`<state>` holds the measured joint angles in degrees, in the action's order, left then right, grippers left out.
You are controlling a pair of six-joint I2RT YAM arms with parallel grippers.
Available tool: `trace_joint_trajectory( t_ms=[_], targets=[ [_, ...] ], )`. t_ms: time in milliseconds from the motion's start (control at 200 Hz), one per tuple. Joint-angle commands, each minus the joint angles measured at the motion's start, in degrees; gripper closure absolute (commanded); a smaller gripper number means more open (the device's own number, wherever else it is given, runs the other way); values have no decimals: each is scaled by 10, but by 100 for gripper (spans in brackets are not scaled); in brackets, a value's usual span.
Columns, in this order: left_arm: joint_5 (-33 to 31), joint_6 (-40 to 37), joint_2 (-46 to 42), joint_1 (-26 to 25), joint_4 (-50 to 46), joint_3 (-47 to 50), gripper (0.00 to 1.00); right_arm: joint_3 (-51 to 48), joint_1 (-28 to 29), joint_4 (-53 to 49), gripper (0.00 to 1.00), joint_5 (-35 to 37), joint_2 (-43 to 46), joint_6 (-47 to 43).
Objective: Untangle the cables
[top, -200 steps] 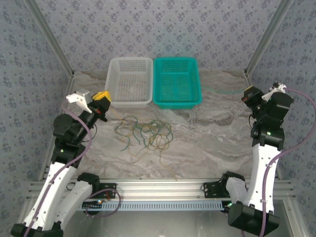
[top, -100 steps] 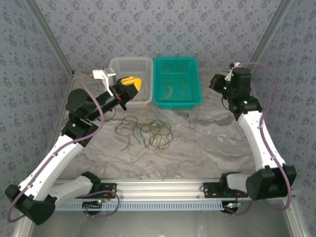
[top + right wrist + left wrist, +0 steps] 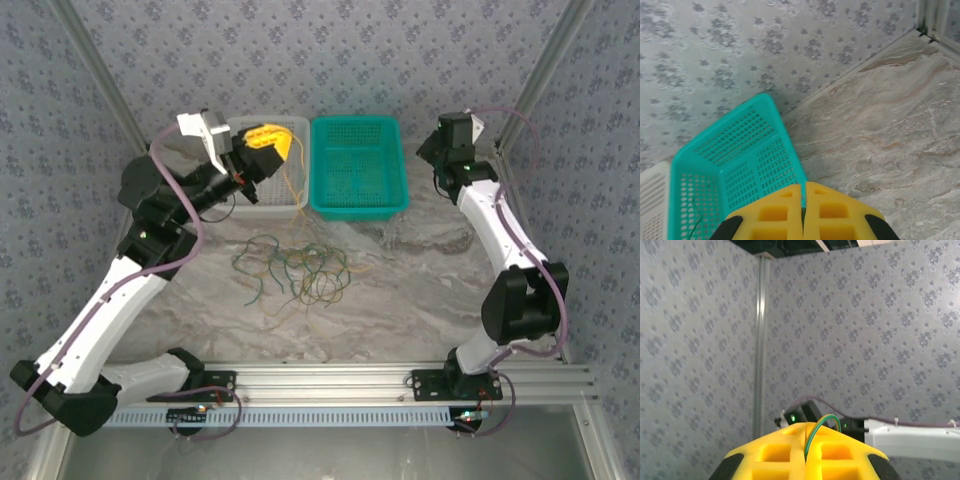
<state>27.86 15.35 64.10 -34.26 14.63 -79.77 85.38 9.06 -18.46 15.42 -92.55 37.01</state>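
Observation:
The cables [image 3: 295,268] lie in a loose tangle of dark green and yellow-tan strands on the marble table, in front of the two baskets. My left gripper [image 3: 272,140] hangs raised over the white basket [image 3: 262,210], shut on one cable. That strand [image 3: 296,190] trails from it down to the tangle. In the left wrist view the green-yellow cable [image 3: 822,424] loops out from between the shut yellow fingers of the left gripper [image 3: 805,427]. My right gripper [image 3: 430,155] is beside the teal basket's right rim; its fingers [image 3: 830,205] are pressed shut, with a thin green strand between them.
The teal basket [image 3: 358,205] stands right of the white one at the back of the table. The right wrist view shows the teal rim [image 3: 780,125], a thin green strand [image 3: 695,224] inside it and the white basket [image 3: 652,200]. Patterned walls close in behind and at both sides.
My left arm has lifted and moved back over the white basket, drawing a strand up from the tangle. My right arm has swung back and inward to the teal basket's right side.

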Motion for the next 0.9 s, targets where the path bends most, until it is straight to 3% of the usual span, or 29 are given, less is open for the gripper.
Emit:
trace_joint_trajectory(
  t_ms=[0, 165, 315, 365, 400, 605, 750, 894],
  targets=[
    [-17, -51, 35, 36, -13, -91, 100, 32, 26, -15, 100, 66, -38, 19],
    [-6, -16, 168, 115, -49, -310, 100, 44, 43, -24, 100, 67, -67, 33],
    [-41, -81, 377, 130, -245, -734, 100, 33, 45, -24, 100, 60, -67, 40],
    [-86, -134, 461, 133, -302, -900, 100, 30, 45, -24, 100, 57, -64, 40],
    [-130, -156, 503, 143, -305, -962, 100, 25, 46, -23, 100, 56, -60, 41],
    [-235, -192, 518, 244, -184, -844, 100, 2, 48, -14, 100, 34, -36, 22],
    [-173, -87, 581, 313, -218, -875, 100, -19, 52, -4, 100, 27, -16, 14],
    [-118, -91, 630, 324, -284, -883, 100, -29, 59, -2, 100, 27, -11, 11]
  ],
)
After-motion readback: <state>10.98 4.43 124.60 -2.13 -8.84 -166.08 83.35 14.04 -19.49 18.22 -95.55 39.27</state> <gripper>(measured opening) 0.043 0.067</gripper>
